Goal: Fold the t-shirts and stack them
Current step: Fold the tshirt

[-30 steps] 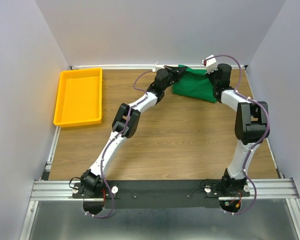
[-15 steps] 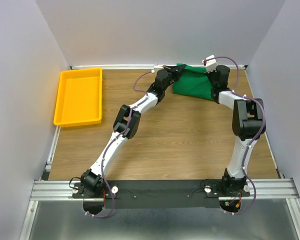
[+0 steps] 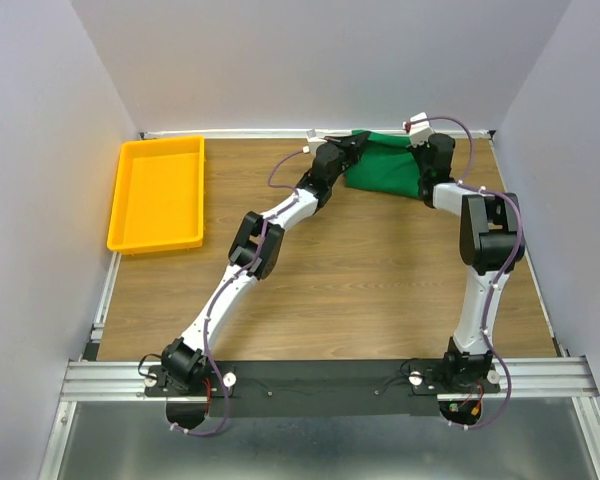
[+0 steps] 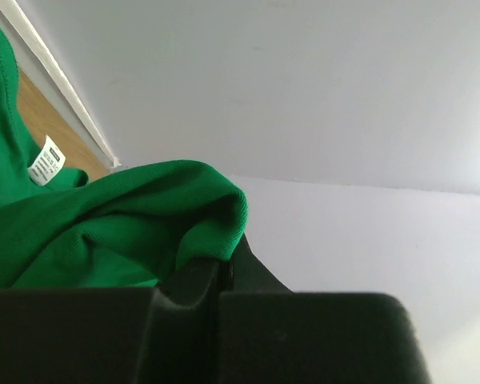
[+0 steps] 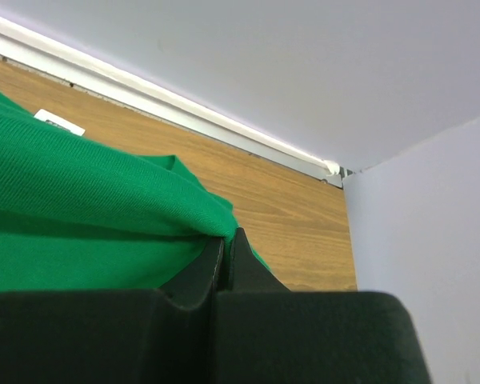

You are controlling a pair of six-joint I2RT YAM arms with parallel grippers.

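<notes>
Wood table point(image 3: 380, 290), 2 arm bases at the near edge, both arms stretched to the far edge, right of centre. Yellow tray point(image 3: 160, 195) sits mid-left, well apart from the work.

Far edge: 1 green t-shirt point(image 3: 385, 172), bunched, held up off the table close to the back wall point(image 3: 330, 60), right of centre. Its long axis runs left-right along that wall.

Left gripper point(image 4: 224, 260): jaws pressed together on a fold of the shirt's left end, with cloth humped over the tips. Neck tag point(image 4: 46, 160) shows off to its left, outside the pinch. Right gripper point(image 5: 226, 240): jaws pinching a ridge of cloth at the right end.

Key relation: the shirt spans between the 2 grippers, 1 end each, and the slack body hangs on the near side of both pinch points. Neither arm is nearer, since each owns its end. My read: the next move is to let go of both ends and grip the shirt afresh. It is not spread yet and no fold is made.

Versus 1.0 s ago: the right arm's elbow has swung in and toward the far side. The shirt's near hem has drawn back a little toward the wall and the bunch looks tighter. The left arm has barely shifted and the tray has not moved.
</notes>
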